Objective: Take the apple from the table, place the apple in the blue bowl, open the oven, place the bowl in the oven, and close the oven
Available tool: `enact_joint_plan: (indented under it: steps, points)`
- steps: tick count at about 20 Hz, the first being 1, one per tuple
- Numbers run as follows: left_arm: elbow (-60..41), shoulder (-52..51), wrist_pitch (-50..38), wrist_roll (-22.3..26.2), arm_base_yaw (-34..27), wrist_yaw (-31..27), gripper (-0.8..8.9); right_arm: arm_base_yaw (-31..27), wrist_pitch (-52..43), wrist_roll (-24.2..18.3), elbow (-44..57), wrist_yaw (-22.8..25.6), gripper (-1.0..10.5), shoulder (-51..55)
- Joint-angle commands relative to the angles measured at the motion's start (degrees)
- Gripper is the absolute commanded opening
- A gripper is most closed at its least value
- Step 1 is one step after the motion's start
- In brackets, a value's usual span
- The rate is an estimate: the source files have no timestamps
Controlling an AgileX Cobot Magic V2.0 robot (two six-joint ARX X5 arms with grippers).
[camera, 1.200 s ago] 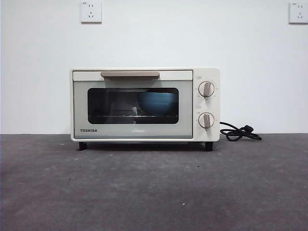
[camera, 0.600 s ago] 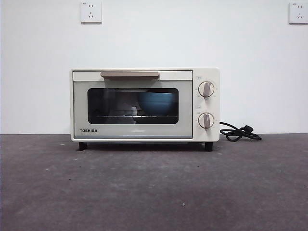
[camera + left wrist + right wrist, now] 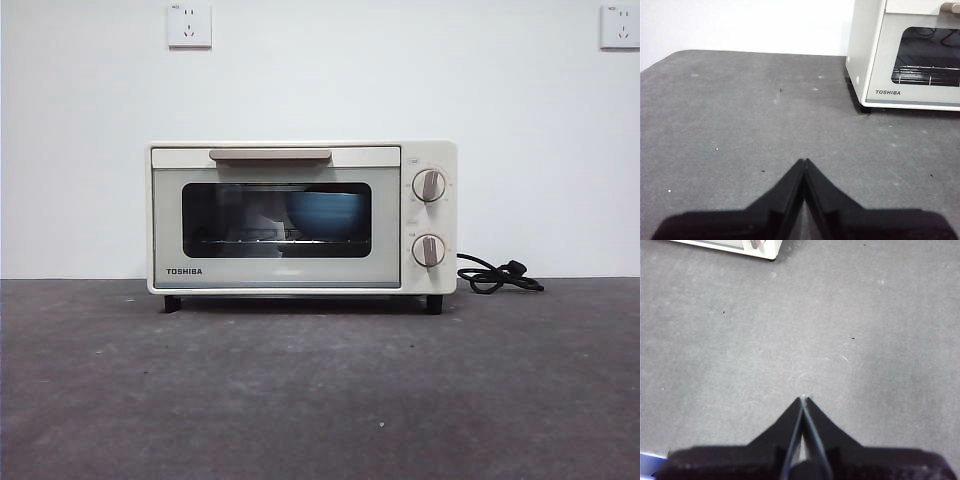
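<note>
One tabletop (image 3: 320, 390) is lying broad and flat, dark grey-brown and matte, showing faint pale scuffs and specks. One oven (image 3: 302, 218) is standing toward its far edge, near the white wall: a cream-white box with rounded corners, sitting on short black feet, with its door shut. The door is carrying one tan bar handle (image 3: 270, 154) along its top and a dark glass window, with TOSHIBA printed below the glass. Two round knobs (image 3: 429, 185) are sitting one above the other on the panel beside the door. One black cord (image 3: 498, 275) is coiling on the tabletop just beside the oven's knob side.

One blue bowl (image 3: 325, 214) is resting inside the oven on the wire rack, showing smooth and light blue through the glass. The apple cannot be made out through the window.

Compared with the earlier frames, the oven, the bowl and the cord are staying exactly where they were; only the reflection in the glass is looking slightly different.

Two claws are waiting over bare tabletop. The left claw (image 3: 804, 161) is hanging well short of the oven with its jaws pressed together, gripping nothing. The right claw (image 3: 803, 398) is likewise closed and empty, well apart from the oven.

Two white wall sockets (image 3: 189, 24) are sitting high on the wall.
</note>
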State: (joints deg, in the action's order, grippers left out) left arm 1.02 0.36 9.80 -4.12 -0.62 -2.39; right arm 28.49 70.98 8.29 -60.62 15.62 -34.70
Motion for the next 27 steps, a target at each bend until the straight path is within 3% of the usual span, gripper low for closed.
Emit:
enact_joint_plan:
  steps: [1,11,14,16,19,22,24,27]
  points:
    - [-0.6,-0.2,-0.5,-0.4,-0.2,-0.2,-0.04,0.1,-0.2,-0.1,0.2,0.1,0.0,0.0]
    - [-0.6,0.9,-0.5,-0.4,-0.2,-0.2,-0.04,-0.3,-0.3,-0.1,0.2,0.3,0.0,0.1]
    - [-0.6,0.9,-0.5,-0.4,-0.2,-0.2,-0.04,-5.2,-0.5,-10.1,0.3,2.6,0.0,0.1]
    - [-0.6,0.9,-0.5,-0.4,-0.2,-0.2,-0.04,-11.0,-2.0,-11.1,0.9,2.4,0.0,0.1]
    - [-0.6,0.9,-0.5,-0.4,-0.2,-0.2,-0.04,-20.0,-16.8,-11.1,6.3,-0.3,0.0,3.6]
    - [-0.6,0.9,-0.5,-0.4,-0.2,-0.2,-0.04,-27.0,-36.8,-10.9,18.0,-11.2,0.0,10.4]
    - [-0.6,0.9,-0.5,-0.4,-0.2,-0.2,-0.04,-29.7,-44.1,-11.1,25.4,-16.3,0.0,14.6]
    - [-0.6,0.9,-0.5,-0.4,-0.2,-0.2,-0.04,-31.4,-53.7,-11.5,36.1,-16.7,0.0,19.9]
